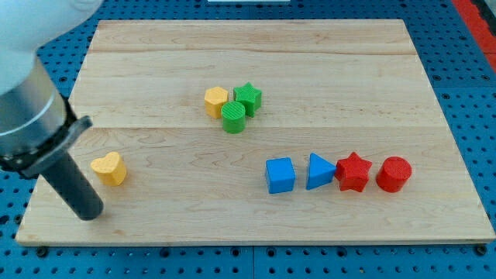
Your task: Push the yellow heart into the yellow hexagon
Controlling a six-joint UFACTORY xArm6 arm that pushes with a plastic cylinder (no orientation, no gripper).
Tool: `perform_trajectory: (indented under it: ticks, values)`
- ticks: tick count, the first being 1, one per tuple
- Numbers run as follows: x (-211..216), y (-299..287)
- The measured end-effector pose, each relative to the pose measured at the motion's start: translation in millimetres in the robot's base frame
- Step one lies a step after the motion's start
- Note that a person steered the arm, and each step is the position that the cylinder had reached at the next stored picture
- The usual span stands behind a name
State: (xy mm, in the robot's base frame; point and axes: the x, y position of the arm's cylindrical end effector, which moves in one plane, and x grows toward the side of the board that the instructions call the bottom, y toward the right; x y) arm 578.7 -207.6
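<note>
The yellow heart (109, 168) lies on the wooden board near the view's lower left. The yellow hexagon (216, 101) sits near the board's middle, toward the top, touching a green cylinder (233, 117) and next to a green star (248, 98). My tip (90, 211) rests on the board just below and left of the yellow heart, a small gap apart from it. The dark rod rises from there toward the view's upper left.
A row along the lower right holds a blue cube (280, 175), a blue triangle (318, 171), a red star (353, 172) and a red cylinder (394, 173). The board's bottom edge (232, 242) runs close below my tip.
</note>
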Motion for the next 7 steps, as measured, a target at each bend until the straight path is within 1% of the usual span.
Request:
perform_trajectory:
  ticks: [1,2,3,4,5,6,7]
  values:
    - [-26.4,-0.1]
    - [-42.6,-0.1]
    - [-42.6,-0.1]
    - [-63.0,24.3]
    - [-115.9,60.8]
    - [-123.0,61.2]
    - [-126.0,7.1]
